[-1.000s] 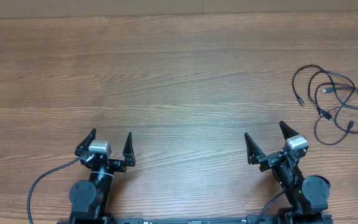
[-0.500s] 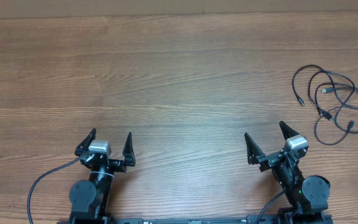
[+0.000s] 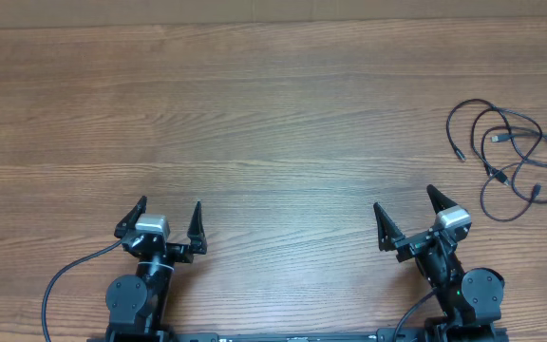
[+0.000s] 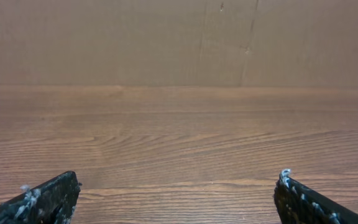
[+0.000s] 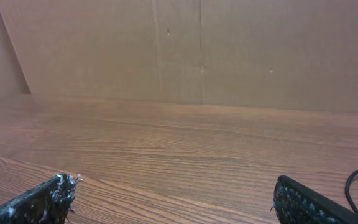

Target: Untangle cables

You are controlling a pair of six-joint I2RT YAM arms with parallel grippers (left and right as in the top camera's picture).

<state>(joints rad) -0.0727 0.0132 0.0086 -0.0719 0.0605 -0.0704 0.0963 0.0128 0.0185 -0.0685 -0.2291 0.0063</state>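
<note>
A wide brown wood-grain table (image 3: 273, 114) fills the overhead view, and the two black robot arms sit at its near edge, well apart from each other.

The tangle of thin black cables (image 3: 516, 160) lies on the table at the far right, partly running off the edge of the overhead view. It is a loose mess of overlapping loops with several small plug ends poking out on its left side. Nothing touches it. It lies beyond the right arm and to its right, near but clearly apart from it.

The left gripper (image 3: 170, 203) has its two dark pointed fingers spread wide with nothing between them. It points towards the far side of the table, over bare wood. From its own wrist camera the left gripper (image 4: 178, 175) shows only the two scuffed fingertips at the bottom corners, with open wood grain between them and a plain brown cardboard-like wall (image 4: 166, 43) behind.

The right gripper (image 3: 404, 198) is also spread wide and empty, angled slightly to the left. In its wrist view the right gripper (image 5: 176, 179) frames bare table, and a short curve of one black cable (image 5: 353, 185) shows at the lower right edge, just outside the right finger.

A thicker black lead (image 3: 60, 285) curls out from the left gripper down to the near edge.
</note>
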